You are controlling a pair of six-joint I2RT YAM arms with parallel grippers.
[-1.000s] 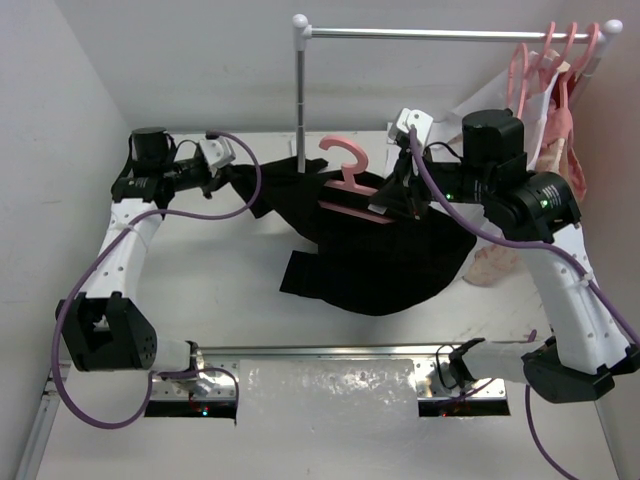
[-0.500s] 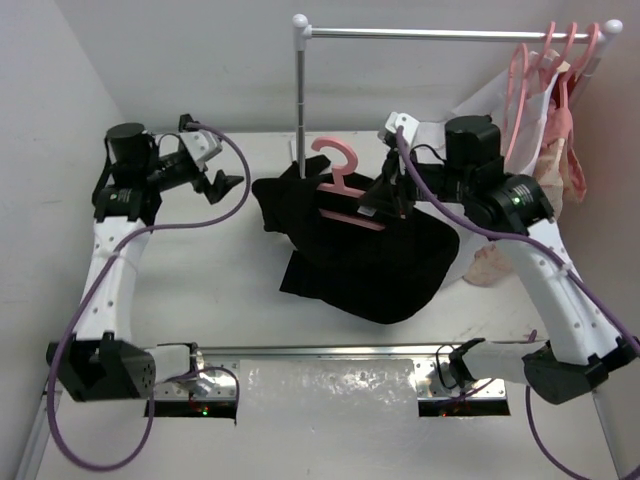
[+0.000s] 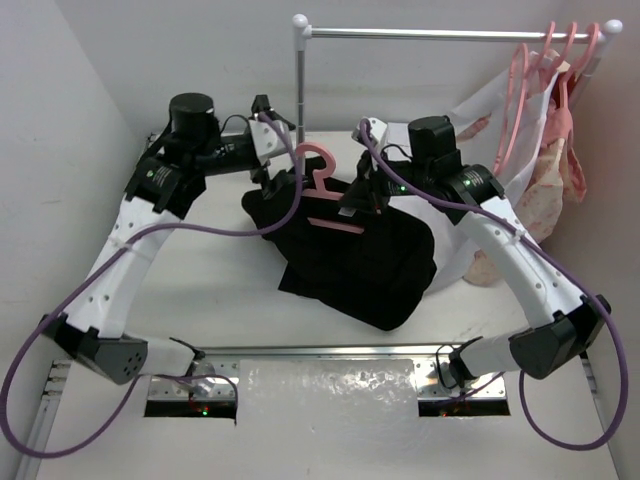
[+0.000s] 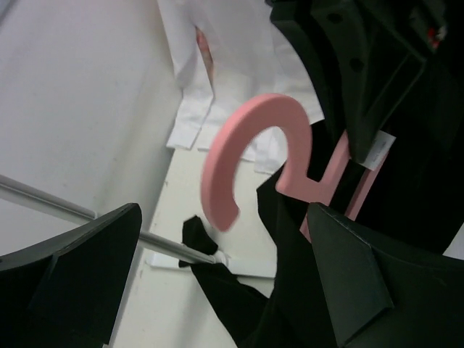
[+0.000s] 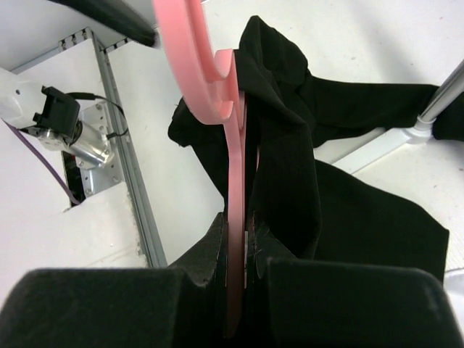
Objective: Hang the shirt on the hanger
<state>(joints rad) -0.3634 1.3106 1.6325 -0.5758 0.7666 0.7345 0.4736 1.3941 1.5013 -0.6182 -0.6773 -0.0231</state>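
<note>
One white table [image 3: 200,270]; black shirt [image 3: 370,265] heaped at its centre, fabric bunched around the pink hanger [image 3: 330,221], whose hook points toward the far side; right gripper [image 5: 238,254] clamped on the hanger's right arm beside the stem; left gripper [image 4: 223,210] jaws wide apart, flanking the hook, holding nothing.

I see the hanger [image 3: 322,190] on the shirt's [image 3: 370,270] back edge mid table [image 3: 210,270], rack pole [image 3: 300,90] just behind, spare hangers [image 3: 545,70] far right
</note>
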